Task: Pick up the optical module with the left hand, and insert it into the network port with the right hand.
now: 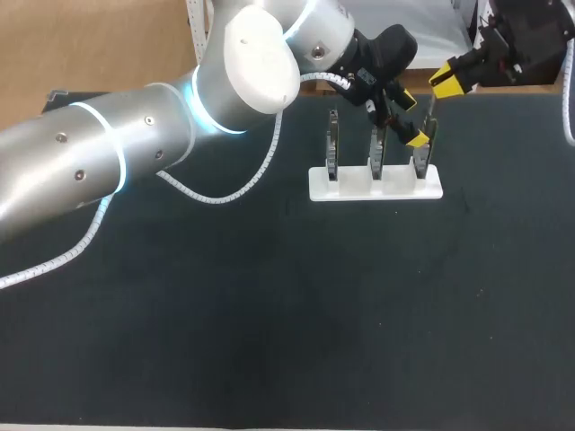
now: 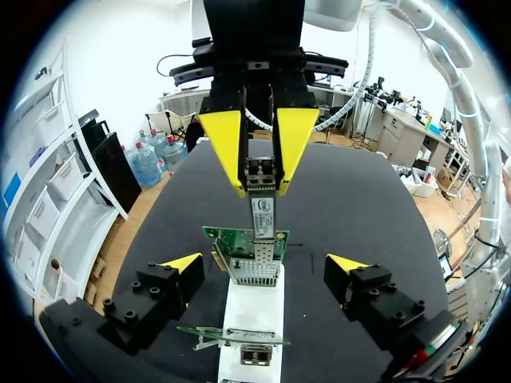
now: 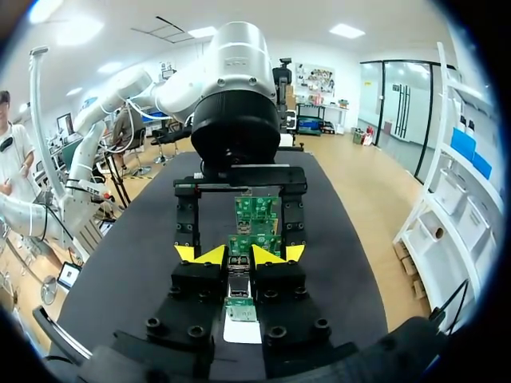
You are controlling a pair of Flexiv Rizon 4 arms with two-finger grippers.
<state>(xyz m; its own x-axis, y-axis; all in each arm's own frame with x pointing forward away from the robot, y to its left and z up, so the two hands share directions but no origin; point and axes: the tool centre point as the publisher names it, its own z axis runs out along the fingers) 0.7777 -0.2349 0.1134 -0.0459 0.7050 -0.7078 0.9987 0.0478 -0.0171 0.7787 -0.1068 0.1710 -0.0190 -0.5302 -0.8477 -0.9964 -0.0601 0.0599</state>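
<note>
Rack [image 1: 355, 190]: three upright cards [image 1: 331, 148].
Right jaws: clamp module [image 2: 261, 199] above the cards.
Left jaws: wide apart, empty.

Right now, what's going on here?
The right gripper is shut on the module and holds it end-on against the port of a green card. The card stands in a white stand. Whether the module is in the port is unclear. The left gripper is open and holds nothing, with one finger on either side of the stand.
</note>
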